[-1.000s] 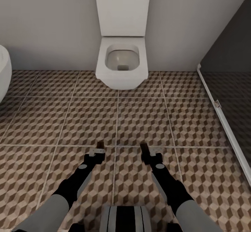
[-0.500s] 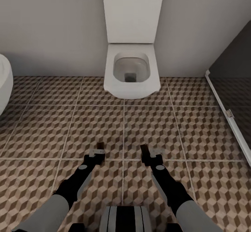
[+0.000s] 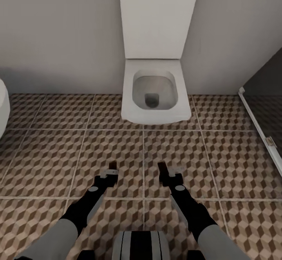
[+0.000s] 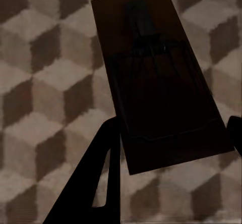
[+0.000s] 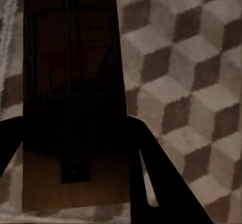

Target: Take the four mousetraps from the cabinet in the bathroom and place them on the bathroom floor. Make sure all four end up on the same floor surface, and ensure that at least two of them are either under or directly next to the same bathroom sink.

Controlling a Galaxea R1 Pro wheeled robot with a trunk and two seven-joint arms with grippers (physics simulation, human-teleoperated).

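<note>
We count two mousetraps, one held in our left pincer and one in our right pincer, so two pincers, plus one white toilet and one patterned tile floor.

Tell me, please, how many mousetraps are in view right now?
2. One mousetrap is clamped in the left pincer, and the other mousetrap in the right pincer, both above the bathroom floor. Any others are out of frame.
</note>
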